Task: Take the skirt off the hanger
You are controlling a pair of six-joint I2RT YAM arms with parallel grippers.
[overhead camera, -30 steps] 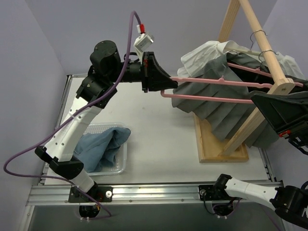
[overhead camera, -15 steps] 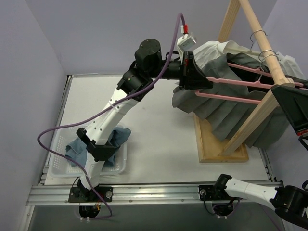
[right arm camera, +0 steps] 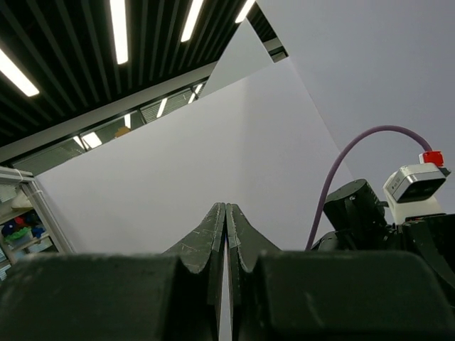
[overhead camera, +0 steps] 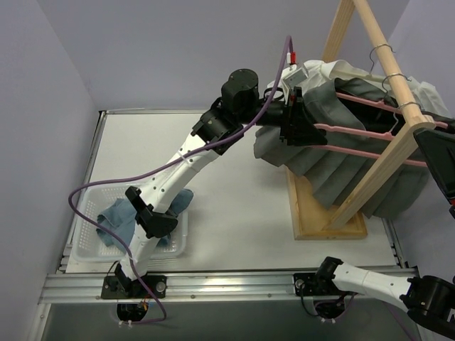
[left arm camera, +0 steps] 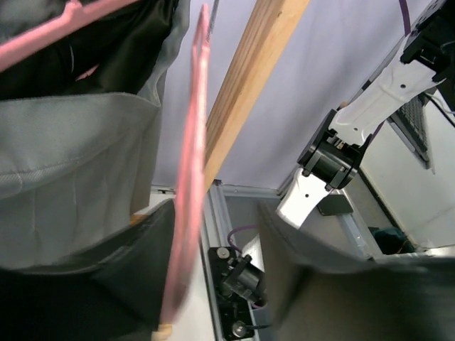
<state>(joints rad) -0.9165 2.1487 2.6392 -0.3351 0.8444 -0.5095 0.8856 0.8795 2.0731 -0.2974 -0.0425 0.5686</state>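
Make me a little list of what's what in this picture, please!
skirt: grey, pleated, on the pink hanger
hanger: hangs from the wooden rack
left tool: open, at the hanger's end beside the skirt
right tool: shut, empty, aimed upward
bin: clear, holds a blue cloth

Clear plastic bin (overhead camera: 87,246) with crumpled blue cloth (overhead camera: 114,220); wooden rack (overhead camera: 377,179) on table (overhead camera: 234,206).
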